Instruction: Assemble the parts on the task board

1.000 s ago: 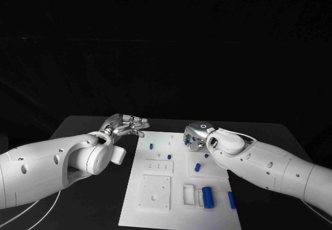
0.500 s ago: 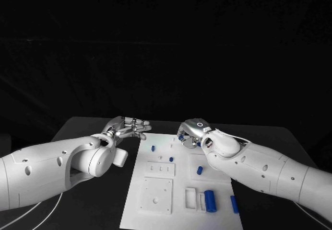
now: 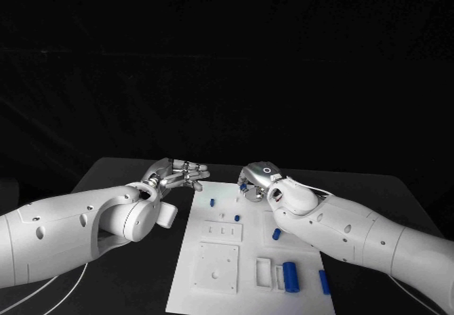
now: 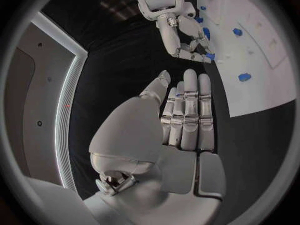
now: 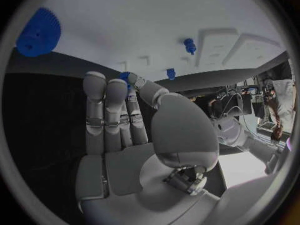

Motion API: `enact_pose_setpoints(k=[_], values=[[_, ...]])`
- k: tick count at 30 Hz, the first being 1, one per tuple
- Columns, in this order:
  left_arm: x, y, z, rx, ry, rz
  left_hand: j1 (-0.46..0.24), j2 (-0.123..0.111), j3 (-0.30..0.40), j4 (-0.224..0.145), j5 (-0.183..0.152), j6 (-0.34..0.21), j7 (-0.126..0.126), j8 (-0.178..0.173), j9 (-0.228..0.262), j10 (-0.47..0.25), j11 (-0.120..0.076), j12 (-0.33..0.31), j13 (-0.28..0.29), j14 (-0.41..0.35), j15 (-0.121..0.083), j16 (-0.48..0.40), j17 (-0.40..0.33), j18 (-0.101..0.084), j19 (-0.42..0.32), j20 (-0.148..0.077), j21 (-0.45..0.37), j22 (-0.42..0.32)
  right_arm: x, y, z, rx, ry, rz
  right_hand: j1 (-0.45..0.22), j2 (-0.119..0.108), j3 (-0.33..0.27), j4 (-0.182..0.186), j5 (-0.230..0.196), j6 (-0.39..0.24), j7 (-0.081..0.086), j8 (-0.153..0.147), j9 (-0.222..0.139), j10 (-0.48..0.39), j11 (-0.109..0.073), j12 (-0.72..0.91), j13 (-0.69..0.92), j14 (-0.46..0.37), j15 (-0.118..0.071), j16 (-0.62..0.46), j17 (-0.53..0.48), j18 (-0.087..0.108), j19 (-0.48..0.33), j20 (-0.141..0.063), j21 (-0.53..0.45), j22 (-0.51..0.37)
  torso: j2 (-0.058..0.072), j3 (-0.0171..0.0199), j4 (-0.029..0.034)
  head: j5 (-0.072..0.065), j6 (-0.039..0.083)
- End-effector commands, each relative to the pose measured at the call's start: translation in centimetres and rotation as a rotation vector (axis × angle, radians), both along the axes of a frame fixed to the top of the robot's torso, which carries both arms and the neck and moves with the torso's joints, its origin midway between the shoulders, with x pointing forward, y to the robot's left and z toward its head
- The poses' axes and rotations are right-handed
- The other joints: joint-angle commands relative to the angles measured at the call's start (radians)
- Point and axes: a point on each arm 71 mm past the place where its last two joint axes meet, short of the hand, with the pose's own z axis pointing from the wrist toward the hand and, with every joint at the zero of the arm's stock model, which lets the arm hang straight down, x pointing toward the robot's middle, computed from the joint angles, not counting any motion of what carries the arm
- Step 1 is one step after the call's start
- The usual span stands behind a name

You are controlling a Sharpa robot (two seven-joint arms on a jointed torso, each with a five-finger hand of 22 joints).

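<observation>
Task board [image 3: 248, 275] with blue parts [image 3: 291, 275]

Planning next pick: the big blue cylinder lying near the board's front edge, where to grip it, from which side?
Pinch the big blue cylinder across its round middle, from above. It lies flat, long axis running front to back, white frame close on its left, so probably straddle it sideways.

Readable text: none in any view.
Task board [image 3: 248, 259]: plain white surface, no printed label or number legible.
Parts [image 3: 291, 275]: plain blue, no marking legible.
Right hand [image 3: 257, 177]: a small ring-shaped mark on its back; no letters or digits legible.
Left hand [image 3: 176, 174]: no marking legible.
</observation>
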Motion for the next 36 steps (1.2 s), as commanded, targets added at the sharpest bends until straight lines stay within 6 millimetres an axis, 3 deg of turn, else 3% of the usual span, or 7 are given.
enact_pose_setpoints(k=[1,9,17,31,36], values=[[-0.07,-0.41,0.45,-0.001,-0.012,-0.018,-0.008,-0.003,0.002,-0.002,0.002,-0.009,-0.001,-0.003,-0.001,-0.006,0.001,0.001,0.001,-0.004,0.004,0.006,-0.001,0.000,0.003,0.003,-0.005,0.001,0.15,0.08,-0.07,-0.023,-0.011,-0.011,0.003,-0.002,0.005,-0.001,0.003,0.004,0.001,0.003,0.000,0.024,-0.017,0.005,0.001,-0.002,-0.006,0.001,-0.001,0.012,0.007,-0.002,-0.005,0.001,0.007,-0.0040,0.0068,-0.002,0.002],[-0.19,-0.70,0.87,-0.001,-0.021,-0.028,-0.008,-0.003,0.002,-0.002,0.002,-0.009,-0.001,-0.003,-0.001,-0.006,0.001,0.001,0.001,-0.004,0.004,0.006,-0.001,0.000,0.003,0.003,-0.005,0.001,0.35,0.21,-0.30,-0.037,-0.003,-0.017,0.001,-0.003,0.006,-0.003,0.004,0.005,0.001,0.003,0.000,0.024,-0.016,0.005,0.001,-0.002,-0.006,0.001,-0.003,0.012,0.010,-0.002,-0.018,0.013,0.015,-0.0073,0.0106,-0.001,0.005],[-0.24,-0.84,1.04,0.000,-0.025,-0.033,-0.008,-0.003,0.002,-0.002,0.002,-0.009,-0.001,-0.003,-0.001,-0.006,0.001,0.001,0.001,-0.004,0.004,0.006,-0.001,0.000,0.003,0.003,-0.005,0.001,0.42,0.22,-0.34,-0.044,-0.009,-0.024,0.001,-0.002,0.006,-0.004,0.005,0.005,0.001,0.003,0.000,0.023,-0.016,0.004,0.001,-0.001,-0.006,0.001,-0.004,0.011,0.012,-0.002,-0.023,0.022,0.017,-0.0085,0.0105,0.000,0.007],[-0.24,-0.85,1.10,0.000,-0.024,-0.034,-0.008,-0.004,0.001,-0.001,0.002,-0.009,-0.001,-0.003,0.000,-0.008,0.001,0.001,0.001,-0.003,0.004,0.007,-0.003,0.001,0.005,0.003,-0.009,0.002,0.67,0.12,-0.60,-0.067,-0.001,-0.044,0.000,-0.003,0.007,-0.004,0.003,0.003,0.001,0.003,0.000,0.022,-0.016,0.005,0.001,-0.002,-0.005,0.001,-0.005,0.011,0.016,-0.001,-0.042,0.038,0.021,-0.0092,0.0104,0.001,0.011],[-0.24,-0.86,1.12,0.000,-0.024,-0.034,-0.008,-0.004,0.001,-0.001,0.002,-0.009,-0.001,-0.003,0.000,-0.008,0.001,0.001,0.001,-0.003,0.004,0.007,-0.003,0.001,0.005,0.003,-0.009,0.002,0.78,0.00,-0.81,-0.072,0.012,-0.045,-0.001,-0.008,0.010,-0.003,0.004,-0.023,0.009,0.001,-0.004,-0.011,-0.005,0.004,0.000,-0.001,0.005,-0.003,-0.008,0.010,0.014,0.007,-0.061,0.038,0.022,-0.0090,0.0092,0.003,0.010]])
